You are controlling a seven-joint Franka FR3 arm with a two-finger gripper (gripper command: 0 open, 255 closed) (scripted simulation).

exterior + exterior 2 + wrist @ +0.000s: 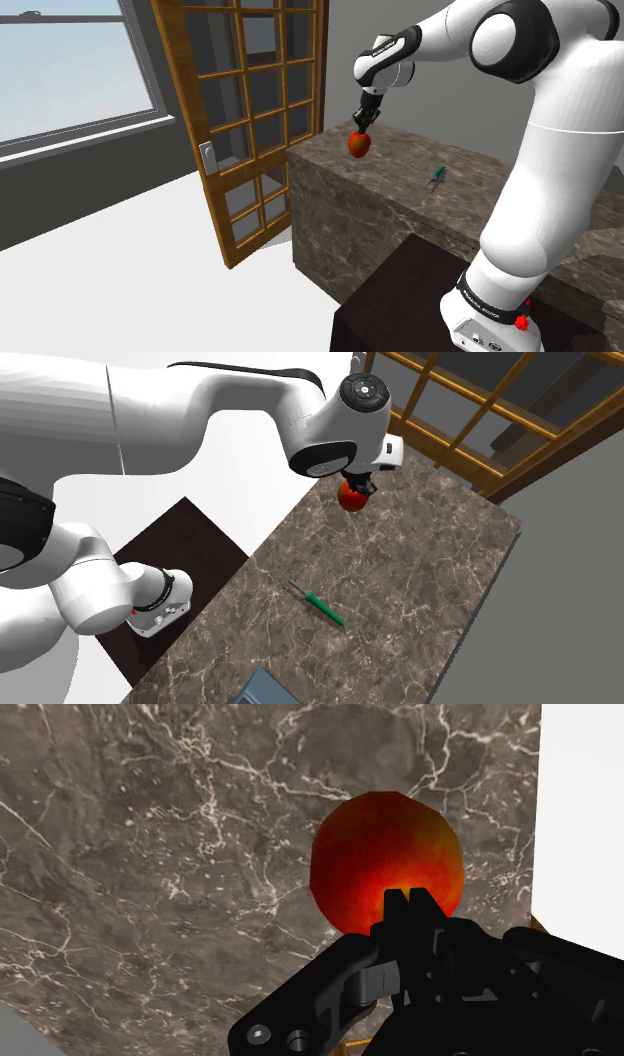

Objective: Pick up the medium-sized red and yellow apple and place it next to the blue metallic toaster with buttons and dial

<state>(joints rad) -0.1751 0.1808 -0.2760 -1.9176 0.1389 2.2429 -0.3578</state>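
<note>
A red and yellow apple (360,145) hangs just above the far corner of the dark marble counter (470,190), near its edge by the door. My black gripper (363,127) comes down on it from above and is shut on its top. In the second exterior view the apple (351,500) sits under the hand, with the gripper (354,487) mostly hidden by the wrist. In the wrist view the gripper (405,901) clasps the apple (380,849) over the marble. A blue-grey corner of the toaster (272,690) shows at the counter's other end.
A green-handled screwdriver (322,605) lies mid-counter between the apple and the toaster; it also shows as the small tool (436,177) in the shoulder view. A wooden glazed door (245,120) stands just past the counter's end. The dark stand (400,300) is below.
</note>
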